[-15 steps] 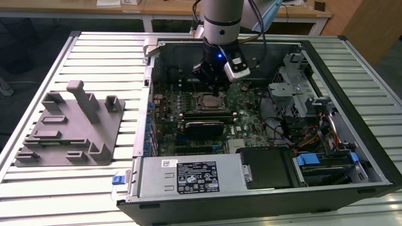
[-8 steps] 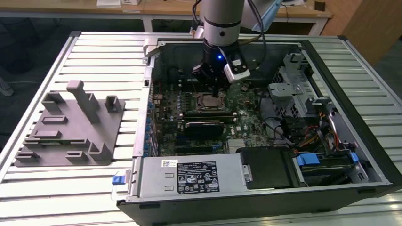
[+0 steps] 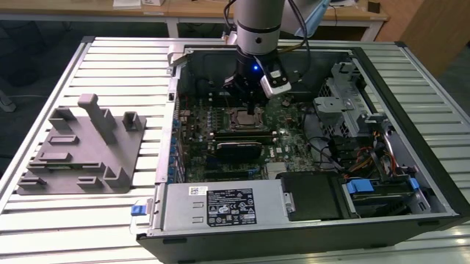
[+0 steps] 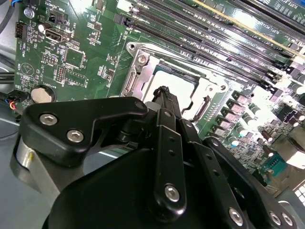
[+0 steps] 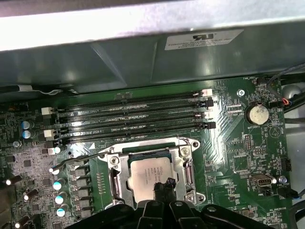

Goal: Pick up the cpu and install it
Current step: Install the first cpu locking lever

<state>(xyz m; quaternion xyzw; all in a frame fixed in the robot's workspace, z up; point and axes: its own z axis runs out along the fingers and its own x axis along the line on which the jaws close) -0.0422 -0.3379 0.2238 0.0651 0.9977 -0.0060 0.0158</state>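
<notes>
**Chip in the socket, fingers pinched shut above it**

There's the cpu (image 5: 145, 172), silver top up, lying flat inside the metal socket frame (image 5: 116, 177) on the green motherboard (image 5: 228, 143). In the second wrist view its pale face (image 4: 177, 87) shows square in that frame. Right over one edge of it hangs the gripper (image 5: 164, 187), black fingers clenched together with nothing between them; I can't tell whether the tips actually touch the chip. Just beyond the socket run the long black memory slots (image 5: 133, 112), and a round coin battery (image 5: 259, 114) sits off to one side. From the exterior view, the arm reaches straight down into the open computer case (image 3: 411, 159), while the grey fixture (image 3: 81, 151) sits well apart on the slatted table (image 3: 110, 60), toward the exterior view's left.
</notes>
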